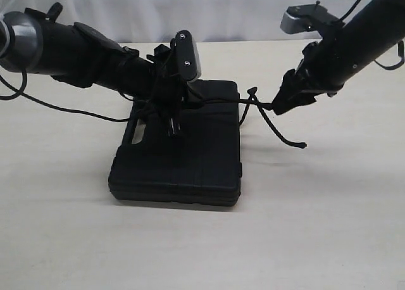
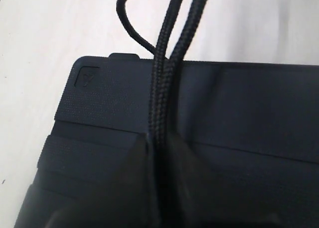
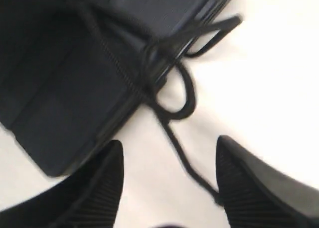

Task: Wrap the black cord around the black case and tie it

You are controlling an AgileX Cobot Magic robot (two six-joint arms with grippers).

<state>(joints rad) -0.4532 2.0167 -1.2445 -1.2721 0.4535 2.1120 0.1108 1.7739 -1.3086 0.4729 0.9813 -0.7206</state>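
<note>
The left gripper (image 2: 159,141), fingertips lost in shadow, pinches two strands of the thin black braided cord (image 2: 156,88) directly over the flat, ribbed black plastic case (image 1: 190,163), whose embossed corner stamp (image 2: 89,77) is unreadable. The cord crosses the lid towards the right gripper (image 3: 169,143), whose jaws are spread wide in a blurred view, with a loop just ahead of them.

Pale tabletop (image 1: 69,239), white backdrop (image 1: 209,11)
</note>
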